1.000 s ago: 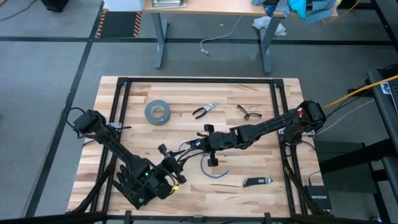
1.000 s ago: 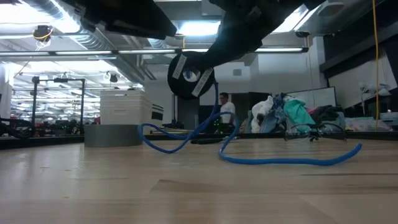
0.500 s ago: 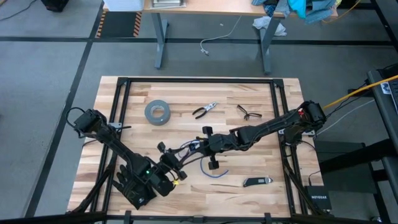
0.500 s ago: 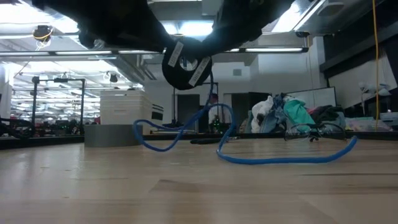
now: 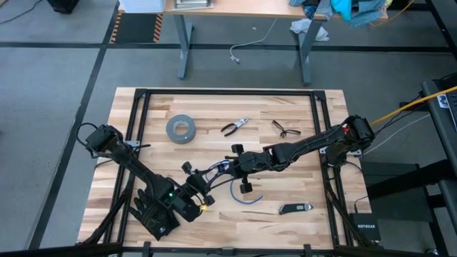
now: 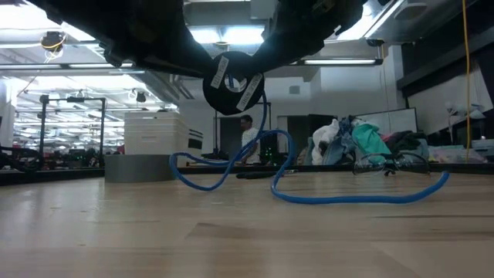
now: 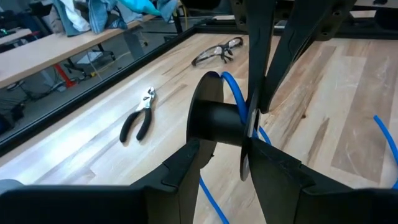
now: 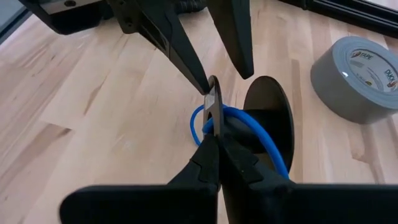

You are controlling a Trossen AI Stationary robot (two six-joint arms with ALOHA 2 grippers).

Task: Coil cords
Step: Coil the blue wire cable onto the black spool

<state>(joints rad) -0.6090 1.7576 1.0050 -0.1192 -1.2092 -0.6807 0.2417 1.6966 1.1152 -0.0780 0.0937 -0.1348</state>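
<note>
- The left gripper (image 5: 202, 191) is about halfway between the front and back of the table (image 5: 300, 128), a little left of the middle. Its fingers (image 7: 186, 163) stand apart on the two sides of a black spool (image 7: 219, 116) and grasp it by its flanges.
- The spool hangs in the air above the wood; its axis is level and its two round flanges stand upright.
- The cords (image 6: 340, 197) are one thin blue cable. Some turns lie around the hub between the flanges (image 8: 245, 124). The free part falls to the table and runs toward the right side in open curves, its long axis roughly along the table's width in the low view.
- The right gripper (image 5: 230, 167) reaches in from the right, to the middle of the table. Its fingers (image 8: 211, 146) are clenched on the blue cable just beside the spool.
- Behind the grippers, well apart from them, lie a grey tape roll (image 5: 181, 128), pliers (image 5: 235, 126) and safety glasses (image 5: 286, 129).
- A small dark tool (image 5: 295, 208) lies near the front edge, right of the loose cable (image 5: 243, 198).
- The wood between these things and the table's black frame is bare but for a black glove at the front left, under the left arm.
</note>
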